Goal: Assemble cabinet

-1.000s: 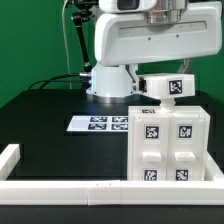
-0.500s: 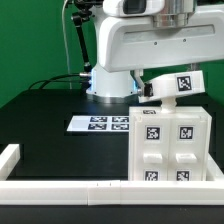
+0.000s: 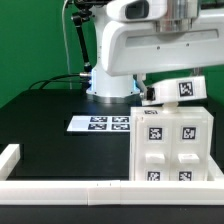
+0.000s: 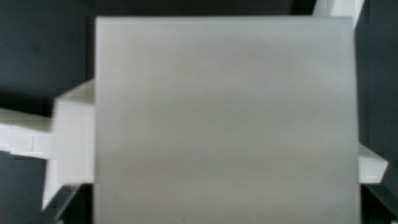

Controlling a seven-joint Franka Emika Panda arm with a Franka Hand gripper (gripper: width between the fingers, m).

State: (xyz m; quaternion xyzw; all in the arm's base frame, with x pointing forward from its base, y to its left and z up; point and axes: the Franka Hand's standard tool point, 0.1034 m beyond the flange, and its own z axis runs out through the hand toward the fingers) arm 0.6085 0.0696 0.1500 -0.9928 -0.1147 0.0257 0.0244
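exterior: tagged panel [image 3: 178,89] tilted just over cabinet body [image 3: 170,150], arm [image 3: 150,45] cut off | wrist: blurred white slab [image 4: 214,110] fills view, perhaps that panel | fingers hidden, cannot tell grip

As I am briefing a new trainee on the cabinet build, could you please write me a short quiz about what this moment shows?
1. True or false: the marker board lies on top of the cabinet body.
2. Where is the loose panel that shows one tag? A) flat on the marker board B) just above the cabinet body, slightly tilted C) inside the cabinet body
3. What fills most of the wrist view?

Key
1. False: it lies flat on the black table, to the exterior view's left of the body.
2. B
3. A plain white surface, seen close up.
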